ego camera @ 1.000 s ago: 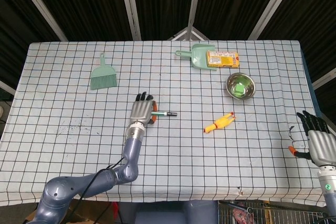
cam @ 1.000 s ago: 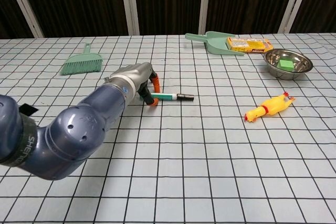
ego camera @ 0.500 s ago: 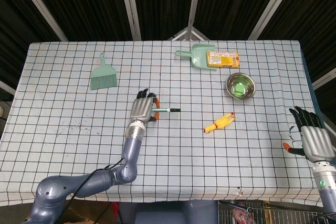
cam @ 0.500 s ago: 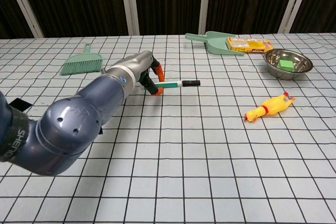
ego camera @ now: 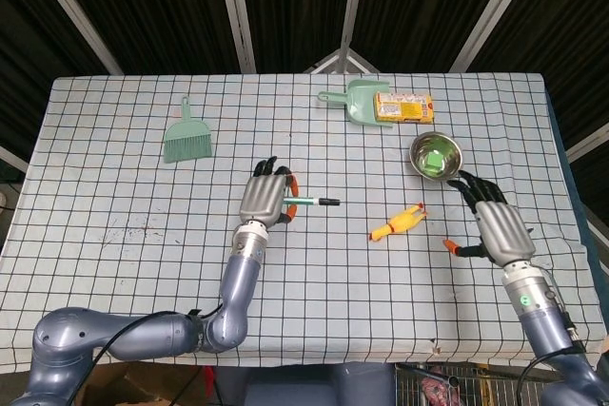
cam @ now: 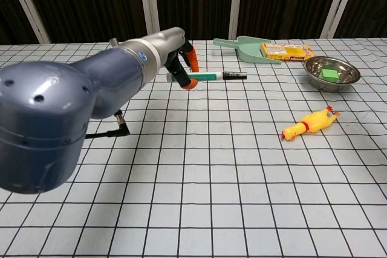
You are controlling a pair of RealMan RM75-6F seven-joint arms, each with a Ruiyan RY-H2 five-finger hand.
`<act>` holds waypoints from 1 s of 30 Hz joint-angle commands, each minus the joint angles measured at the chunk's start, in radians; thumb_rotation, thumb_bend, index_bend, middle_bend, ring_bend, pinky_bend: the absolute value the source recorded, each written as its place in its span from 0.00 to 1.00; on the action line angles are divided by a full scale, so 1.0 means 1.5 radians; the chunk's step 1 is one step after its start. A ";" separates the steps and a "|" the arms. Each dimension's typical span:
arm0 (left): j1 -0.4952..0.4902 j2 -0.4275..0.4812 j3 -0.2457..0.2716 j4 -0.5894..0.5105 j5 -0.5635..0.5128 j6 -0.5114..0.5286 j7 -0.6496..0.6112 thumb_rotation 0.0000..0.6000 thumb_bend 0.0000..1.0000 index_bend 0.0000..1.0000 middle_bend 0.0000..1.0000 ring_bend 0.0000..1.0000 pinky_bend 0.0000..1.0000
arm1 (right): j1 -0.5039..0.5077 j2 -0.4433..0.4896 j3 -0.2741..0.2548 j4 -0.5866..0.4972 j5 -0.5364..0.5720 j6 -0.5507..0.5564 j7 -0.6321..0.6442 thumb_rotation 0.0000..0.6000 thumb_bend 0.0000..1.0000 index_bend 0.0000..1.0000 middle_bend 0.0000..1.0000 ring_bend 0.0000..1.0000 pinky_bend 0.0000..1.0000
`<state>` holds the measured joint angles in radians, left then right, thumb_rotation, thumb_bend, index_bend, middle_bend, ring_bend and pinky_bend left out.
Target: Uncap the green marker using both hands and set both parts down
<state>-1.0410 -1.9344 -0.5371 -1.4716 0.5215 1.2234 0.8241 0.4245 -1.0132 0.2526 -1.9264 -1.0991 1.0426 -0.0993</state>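
My left hand point(ego camera: 265, 198) point(cam: 175, 54) holds the green marker point(ego camera: 310, 203) point(cam: 211, 76) by its green barrel, lifted above the checked table. The marker lies level, its black cap pointing to the right, away from the hand. My right hand point(ego camera: 499, 226) hovers over the table's right side in the head view, fingers spread and holding nothing. It is well apart from the marker and does not show in the chest view.
A yellow rubber chicken point(ego camera: 398, 222) point(cam: 308, 123) lies between the two hands. Behind it stand a steel bowl point(ego camera: 436, 155) point(cam: 331, 73) holding a green block, and a green dustpan point(ego camera: 357, 101) point(cam: 245, 47) with a yellow box point(ego camera: 402, 106). A green brush point(ego camera: 187, 136) point(cam: 95, 72) lies far left.
My left hand has lifted the marker off the table and raised it. My right hand has moved in from the table's right edge toward the middle.
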 commanded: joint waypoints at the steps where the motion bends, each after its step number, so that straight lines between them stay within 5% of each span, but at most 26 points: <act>1: -0.003 0.028 -0.032 -0.071 -0.043 0.054 0.038 1.00 0.59 0.66 0.23 0.00 0.00 | 0.063 -0.024 0.031 -0.058 0.082 -0.008 -0.102 1.00 0.22 0.20 0.00 0.00 0.00; 15: -0.021 0.031 -0.050 -0.099 -0.076 0.090 0.037 1.00 0.59 0.66 0.23 0.00 0.00 | 0.304 -0.290 0.118 -0.076 0.441 0.172 -0.386 1.00 0.22 0.28 0.00 0.00 0.00; 30: -0.061 -0.002 -0.044 -0.049 -0.093 0.062 0.028 1.00 0.59 0.67 0.23 0.00 0.00 | 0.398 -0.374 0.157 -0.005 0.513 0.233 -0.451 1.00 0.30 0.41 0.00 0.02 0.00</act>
<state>-1.1287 -1.9338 -0.6035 -1.5481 0.3826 1.3202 0.8686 1.0187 -1.5734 0.4877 -1.9380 -0.3331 1.3916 -0.7731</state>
